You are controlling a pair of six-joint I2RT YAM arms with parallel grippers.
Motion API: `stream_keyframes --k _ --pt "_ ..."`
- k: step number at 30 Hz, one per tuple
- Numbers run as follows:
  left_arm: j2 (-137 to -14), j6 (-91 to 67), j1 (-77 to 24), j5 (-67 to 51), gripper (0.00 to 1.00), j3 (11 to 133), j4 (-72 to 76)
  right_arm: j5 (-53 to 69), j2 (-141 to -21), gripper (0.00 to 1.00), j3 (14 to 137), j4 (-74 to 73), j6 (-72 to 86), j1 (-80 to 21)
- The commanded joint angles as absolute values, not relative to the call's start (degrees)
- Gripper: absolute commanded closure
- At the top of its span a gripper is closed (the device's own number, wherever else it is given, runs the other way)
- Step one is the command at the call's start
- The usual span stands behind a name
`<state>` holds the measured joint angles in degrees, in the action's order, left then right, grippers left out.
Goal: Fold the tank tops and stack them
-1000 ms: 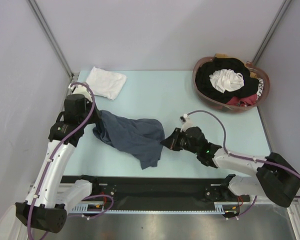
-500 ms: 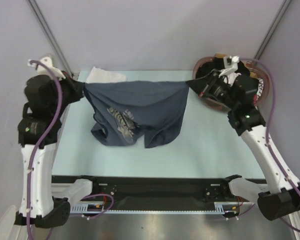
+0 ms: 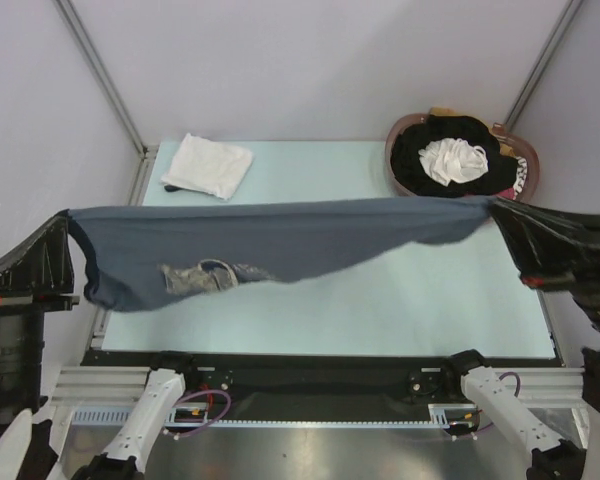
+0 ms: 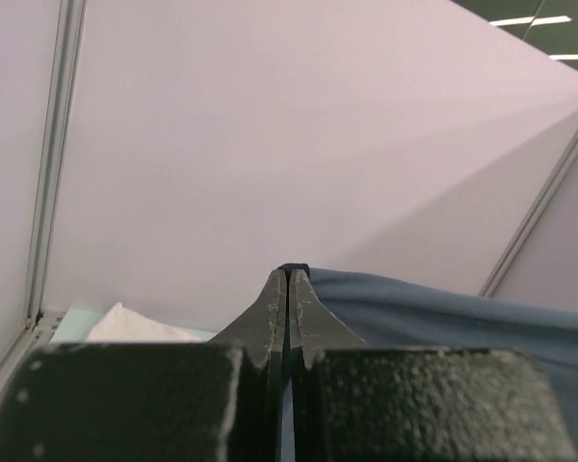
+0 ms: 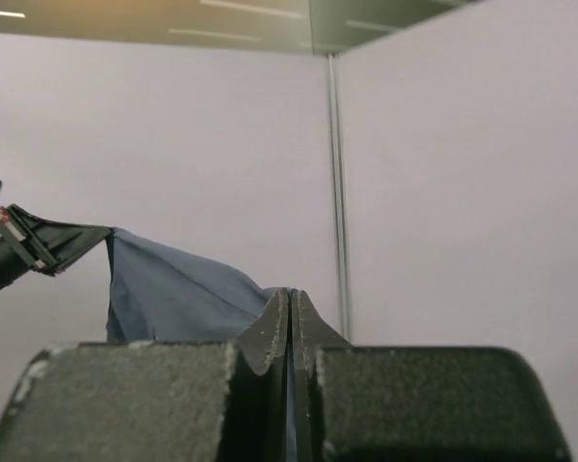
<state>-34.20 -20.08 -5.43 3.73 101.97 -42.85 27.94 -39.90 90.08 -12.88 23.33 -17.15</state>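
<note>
From above and behind, the top view looks down on the table point(image 3: 430, 290). Each wrist view sights closely along its fingers point(image 4: 272, 316), seemingly tilted upward; all share the grey-blue tank top point(image 3: 280, 235).

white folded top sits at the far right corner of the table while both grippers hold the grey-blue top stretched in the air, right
Wrong corner: the top external view shows the white folded top at the far left corner of the table. The left gripper and right gripper do hold the grey-blue top stretched in the air.
</note>
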Motion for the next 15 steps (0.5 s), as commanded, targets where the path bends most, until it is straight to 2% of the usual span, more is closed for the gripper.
stream_keyframes --k 1,4,8,12,15 --pt "-37.0 -20.3 -5.0 5.6 1.0 101.9 -42.1 24.2 -39.8 1.0 93.0 -16.5 20.8 -17.0" --pt "-39.5 -22.8 -5.0 4.0 1.0 101.1 -43.2 22.6 -41.8 1.0 93.2 -19.6 21.1 -17.0" --pt "-43.8 -25.3 -4.9 1.8 1.0 92.4 -40.1 16.4 -46.7 1.0 90.8 -24.1 21.8 -17.0" --pt "-48.7 -27.6 -5.0 -1.6 1.0 82.4 -30.2 10.0 -52.8 1.0 84.2 -23.5 23.6 -16.8" --pt "-50.9 -30.9 -4.9 -1.8 1.0 73.3 -21.2 11.3 -56.9 1.0 76.5 -18.3 26.3 -14.3"
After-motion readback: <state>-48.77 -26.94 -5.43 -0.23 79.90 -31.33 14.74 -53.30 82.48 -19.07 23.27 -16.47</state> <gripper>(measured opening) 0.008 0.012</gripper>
